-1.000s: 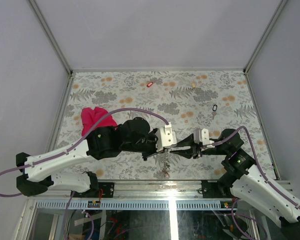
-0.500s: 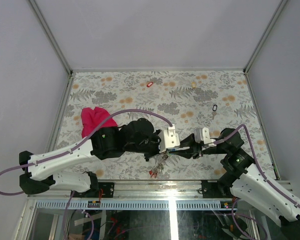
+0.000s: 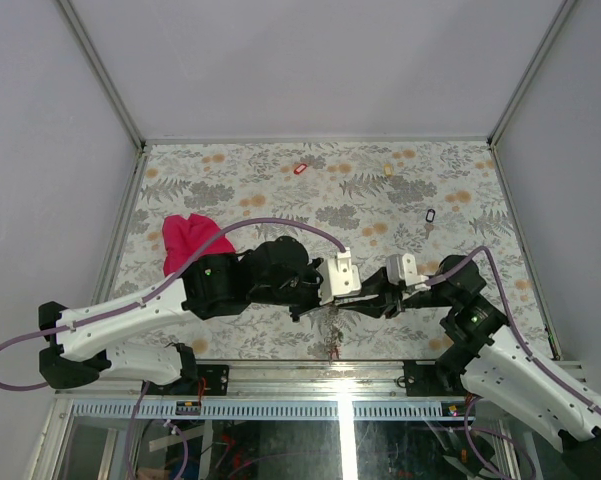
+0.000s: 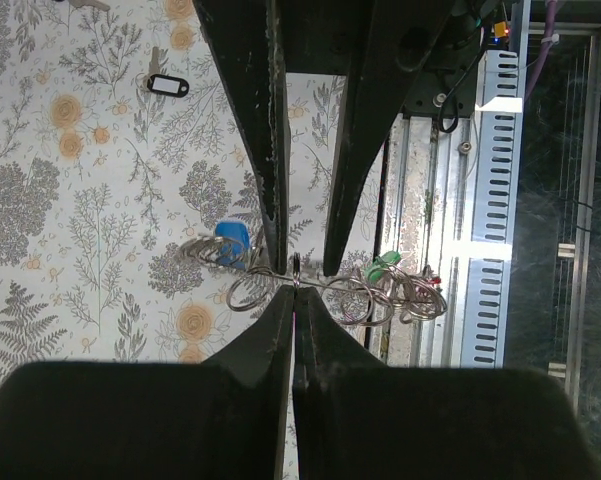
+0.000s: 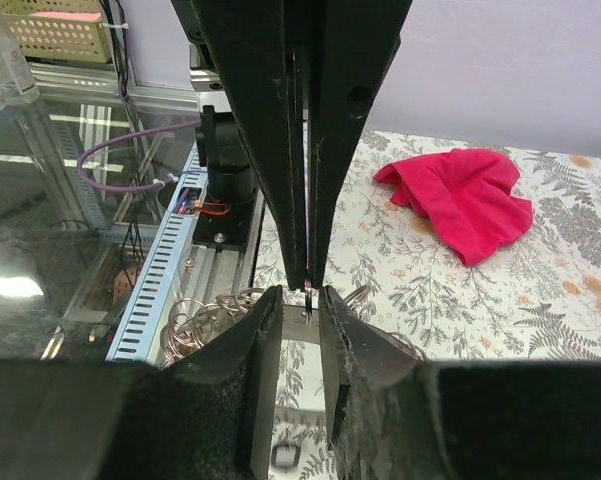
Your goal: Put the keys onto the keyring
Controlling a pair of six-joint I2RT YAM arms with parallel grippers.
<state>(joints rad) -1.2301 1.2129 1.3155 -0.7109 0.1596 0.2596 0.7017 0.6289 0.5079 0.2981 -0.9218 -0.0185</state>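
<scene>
- The left hand (image 4: 295,300) is clenched on the wire of the large thin grey metal keyring (image 4: 320,285), pinching it at the fingertips.
- The right hand (image 5: 298,300) meets it head-on, its jaws a little apart and astride the left tips. Nothing shows clamped between them.
- The keyring is held up off the floral-patterned table (image 3: 230,190), between the two arms and close to the near edge.
- At the pinch its wire runs crosswise to both hands' fingers. In the overhead view the ring and its load hang from there toward the near edge. I judge its plane roughly upright, though the wire is too thin to be sure.
- Some small silver keys (image 4: 410,295) already hang on it among coiled split rings, one with a blue plastic tag (image 4: 230,243) and one with a green tag (image 4: 385,265).
- By my judgement three loose keys are left to thread. They lie well apart on the far half of the table: a red-tagged key (image 3: 300,168), a cream-tagged key (image 3: 388,170) and a black-tagged key (image 3: 429,215).
- A crumpled magenta cloth (image 5: 460,200) lies off to the left.
</scene>
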